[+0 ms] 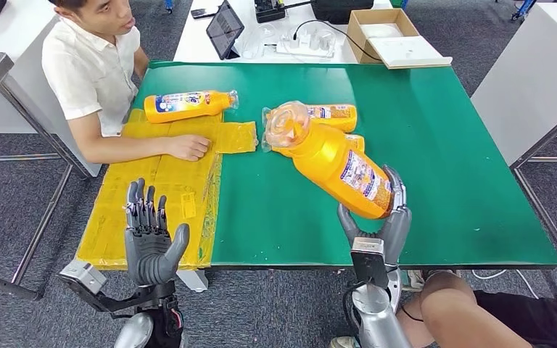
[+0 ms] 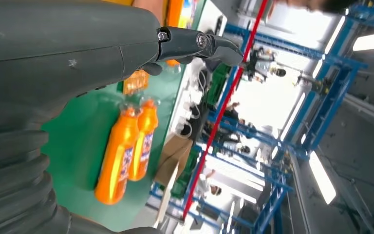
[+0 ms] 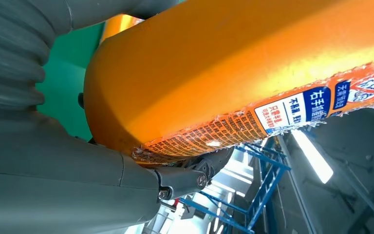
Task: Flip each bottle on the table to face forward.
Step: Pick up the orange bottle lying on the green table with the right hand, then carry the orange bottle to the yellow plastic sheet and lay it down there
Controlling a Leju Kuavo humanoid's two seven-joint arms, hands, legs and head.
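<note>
My right hand [image 1: 381, 225] grips the base of a large orange bottle [image 1: 333, 163], lifted off the green table [image 1: 442, 145] and tilted with its plastic-wrapped cap pointing away from me. The right wrist view has that bottle [image 3: 233, 73] close up, its small-print label showing. Behind it two more orange bottles lie on the table, one [image 1: 333, 114] showing a label, the other [image 1: 355, 141] mostly hidden. A further orange bottle [image 1: 188, 105] lies on its side at the far left. My left hand [image 1: 149, 232] is raised, open and empty, over the yellow sheets [image 1: 152, 196]. The left wrist view shows two bottles [image 2: 126, 151] lying side by side.
A person in a white shirt [image 1: 91, 65] sits at the table's left side, one hand [image 1: 188, 147] resting on the yellow sheets. A second person's knee [image 1: 450, 312] is at the near right. A tablet [image 1: 225, 29] and a cardboard box [image 1: 388, 32] stand on the white table behind.
</note>
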